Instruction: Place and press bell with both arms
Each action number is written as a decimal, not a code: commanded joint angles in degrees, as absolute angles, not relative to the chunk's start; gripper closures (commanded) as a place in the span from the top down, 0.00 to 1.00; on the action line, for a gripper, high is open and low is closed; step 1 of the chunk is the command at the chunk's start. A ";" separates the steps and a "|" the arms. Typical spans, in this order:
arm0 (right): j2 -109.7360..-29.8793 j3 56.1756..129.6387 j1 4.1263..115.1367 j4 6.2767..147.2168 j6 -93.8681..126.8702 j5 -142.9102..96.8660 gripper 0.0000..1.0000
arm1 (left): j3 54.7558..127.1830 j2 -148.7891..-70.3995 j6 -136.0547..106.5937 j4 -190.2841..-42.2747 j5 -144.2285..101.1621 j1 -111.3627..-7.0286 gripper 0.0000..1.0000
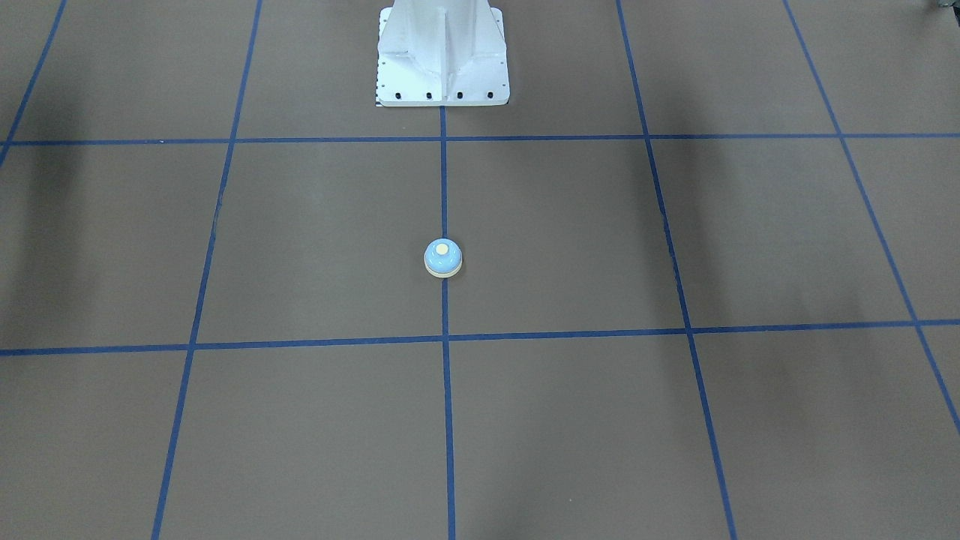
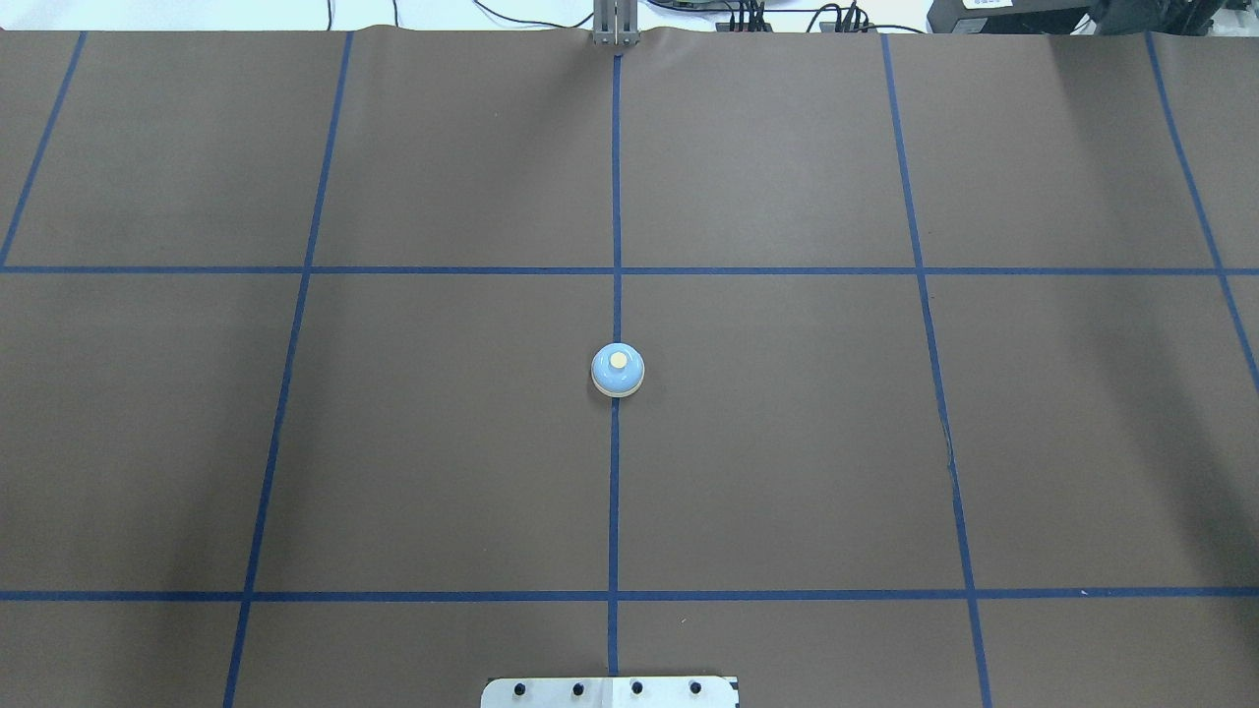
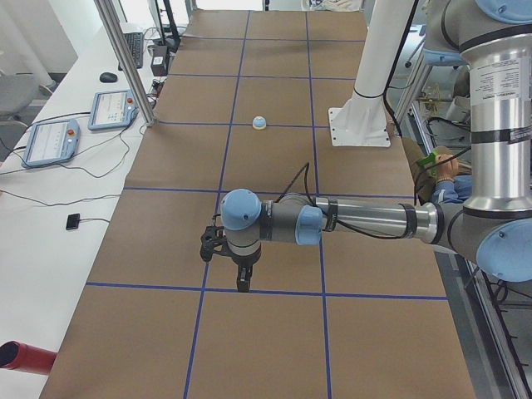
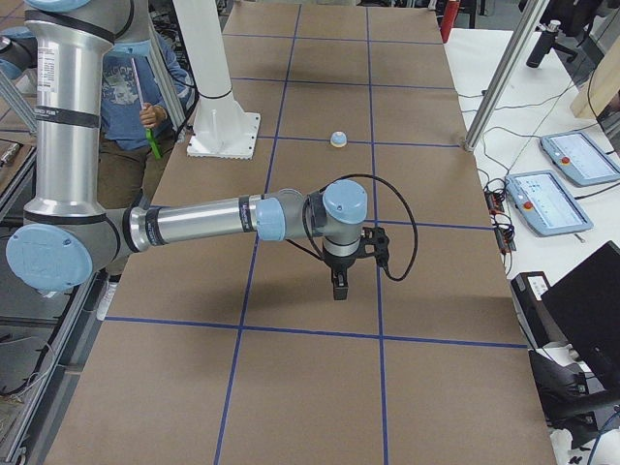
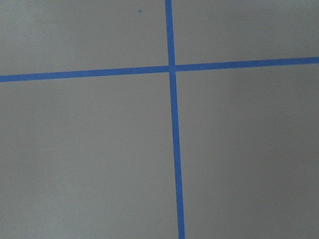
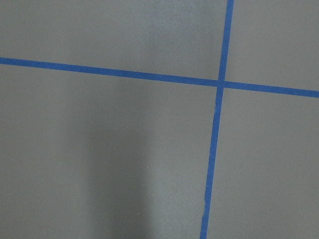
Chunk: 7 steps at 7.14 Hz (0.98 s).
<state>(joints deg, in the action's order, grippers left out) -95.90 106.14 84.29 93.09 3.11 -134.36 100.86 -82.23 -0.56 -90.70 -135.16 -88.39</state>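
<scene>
Light-blue bell (image 2: 618, 371), cream button (image 2: 618, 361)

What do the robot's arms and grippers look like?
The left arm and right arm are silver tubes with grey joints and light-blue round caps. Looping black cables reach the black left gripper and right gripper.

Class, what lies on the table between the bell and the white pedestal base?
No object: only bare brown table cover, one blue tape line joining bell and pedestal base, another crossing it. The overhead view shows this.
</scene>
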 commanded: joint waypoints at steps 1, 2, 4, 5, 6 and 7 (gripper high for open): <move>-94.49 105.65 83.68 92.90 3.34 -134.03 1.00 | 100.38 -82.44 -0.27 -91.05 -134.74 -88.33 1.00; -93.53 105.21 83.67 93.07 3.51 -134.21 1.00 | 100.37 -82.88 -0.26 -91.05 -134.82 -88.24 1.00; -93.52 105.38 83.76 92.99 3.52 -134.91 1.00 | 101.16 -83.14 -0.70 -91.05 -135.26 -88.24 1.00; -93.43 105.38 83.76 92.90 3.52 -134.91 1.00 | 100.99 -83.14 -0.62 -90.97 -135.09 -88.33 1.00; -93.51 105.47 83.76 92.90 3.52 -134.74 1.00 | 101.16 -83.06 -0.62 -90.97 -135.17 -88.33 1.00; -93.52 105.38 83.76 92.90 3.52 -134.39 1.00 | 100.99 -83.06 -0.62 -90.88 -135.18 -88.33 1.00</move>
